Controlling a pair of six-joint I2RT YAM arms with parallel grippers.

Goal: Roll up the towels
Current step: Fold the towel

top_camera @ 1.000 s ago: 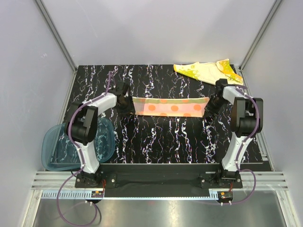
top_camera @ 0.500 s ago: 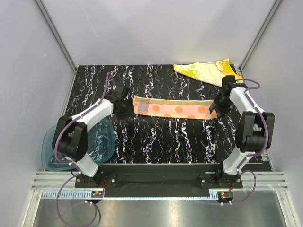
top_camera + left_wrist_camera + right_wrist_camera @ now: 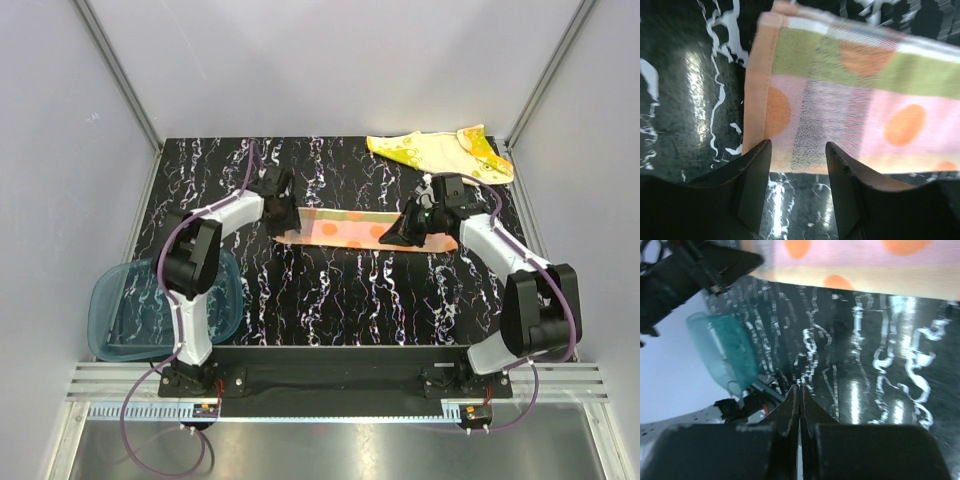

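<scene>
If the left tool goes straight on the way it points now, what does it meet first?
Probably the short end of the pink dotted towel, which lies straight ahead of the open left tool. How close it is, I cannot judge.

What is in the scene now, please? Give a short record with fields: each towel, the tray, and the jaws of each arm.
orange-pink towel: long folded strip at mid-table; the visible part lies flat
yellow towel: loose at the far right corner, no arm near it
teal tray: near left, partly past the edge of the table
left jaws: open, at the strip's left end
right jaws: shut with nothing between them, raised above the strip's right part
</scene>
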